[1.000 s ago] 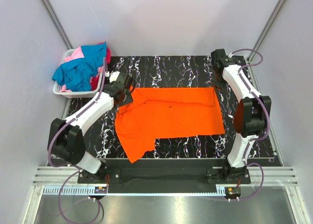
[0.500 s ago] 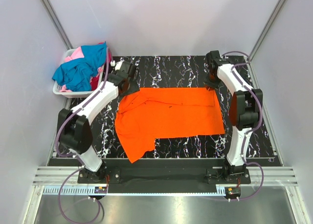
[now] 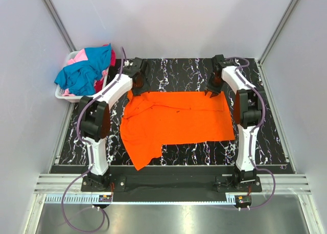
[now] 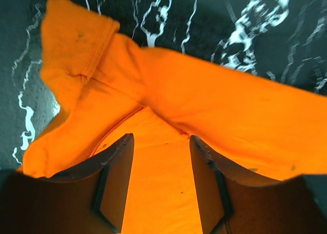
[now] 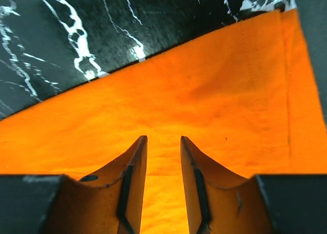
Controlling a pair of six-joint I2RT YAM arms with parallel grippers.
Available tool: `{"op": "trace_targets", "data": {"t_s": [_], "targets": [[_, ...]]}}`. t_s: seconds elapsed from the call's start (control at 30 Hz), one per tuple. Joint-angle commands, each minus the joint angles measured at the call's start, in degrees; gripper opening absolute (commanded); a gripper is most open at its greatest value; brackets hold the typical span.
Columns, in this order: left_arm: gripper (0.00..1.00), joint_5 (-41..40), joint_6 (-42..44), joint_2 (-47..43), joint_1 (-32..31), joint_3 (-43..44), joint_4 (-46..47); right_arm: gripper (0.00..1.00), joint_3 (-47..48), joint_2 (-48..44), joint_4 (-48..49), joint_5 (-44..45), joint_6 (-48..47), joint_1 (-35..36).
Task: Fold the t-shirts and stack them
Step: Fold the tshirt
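while orange t-shirt [image 3: 179, 119] lies spread, l jaws & r jaws (over its far edge) stand apart.

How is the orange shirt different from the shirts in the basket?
The orange shirt lies spread out on the table; the basket shirts sit bunched in a heap in the basket. The orange shirt is one colour; the basket shirts are blue, pink and red. Both are bright cloth.
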Motion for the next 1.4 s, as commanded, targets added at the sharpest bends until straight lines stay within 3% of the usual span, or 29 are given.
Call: {"op": "trace_targets", "data": {"t_s": [0.0, 0.33, 0.83, 1.07, 1.23, 1.37], "targets": [[0.52, 2.01, 0.07, 0.34, -0.04, 3.66, -1.79, 0.40, 1.97, 1.45, -1.40, -2.41, -0.29, 0.34], [0.52, 2.01, 2.09, 0.79, 0.14, 3.49, -2.85, 0.36, 8.29, 9.62, -7.64, 2.69, 1.20, -1.41], [0.52, 1.74, 4.90, 2.01, 4.88, 4.62, -4.42, 0.34, 40.28, 28.52, -20.92, 6.39, 2.26, -10.81], [0.52, 4.37, 4.90, 7.72, 6.38, 10.68, -4.60, 0.31, 40.56, 28.88, -19.43, 2.79, 3.23, -12.23], [0.52, 13.77, 3.24, 18.00, 7.34, 23.05, -3.90, 0.28, 39.59, 28.61, -18.02, -1.70, 3.14, -12.23], [0.51, 20.02, -0.45, 22.49, 8.05, 27.13, -1.36, 0.28, 38.45, 27.65, -17.67, -1.70, 2.70, -12.23]]}}
